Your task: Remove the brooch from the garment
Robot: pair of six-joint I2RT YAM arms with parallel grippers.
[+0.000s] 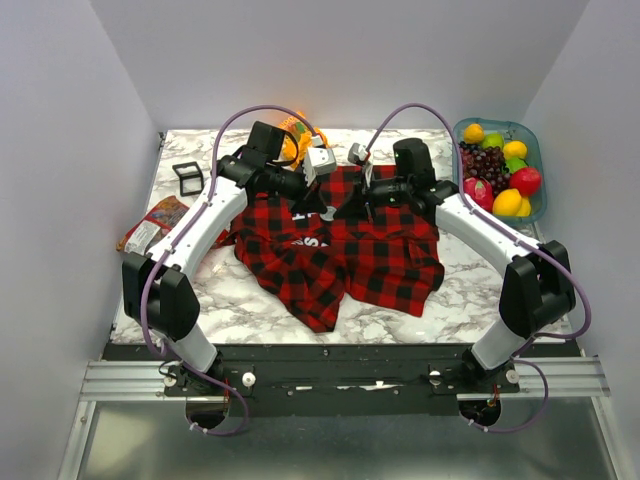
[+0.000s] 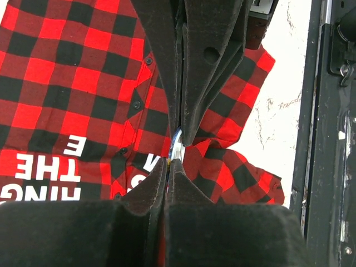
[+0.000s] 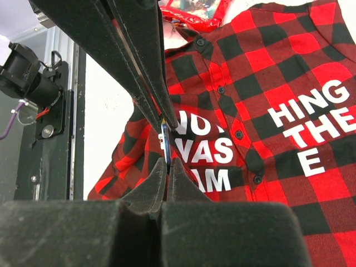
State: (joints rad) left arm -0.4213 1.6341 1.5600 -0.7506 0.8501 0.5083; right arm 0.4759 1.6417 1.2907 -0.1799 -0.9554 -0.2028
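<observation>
The garment (image 1: 370, 260), a red-and-black plaid shirt with white lettering, lies spread on the marble table. It also shows in the left wrist view (image 2: 67, 83) and the right wrist view (image 3: 289, 83). The brooch, a small thin silver-blue piece, shows edge-on in the left wrist view (image 2: 176, 146) and the right wrist view (image 3: 165, 142). My left gripper (image 2: 168, 162) and right gripper (image 3: 168, 161) meet tip to tip over the shirt's upper middle. Each is shut on an end of the brooch. In the top view it shows as a round silver disc between the left gripper (image 1: 318, 207) and right gripper (image 1: 352, 205).
A teal tray (image 1: 534, 150) of toy fruit stands at the back right. An orange object (image 1: 292, 140) sits at the back behind the left wrist. A small black frame (image 1: 187, 177) and a snack packet (image 1: 155, 222) lie at the left. The black front rail (image 2: 328, 139) borders the table.
</observation>
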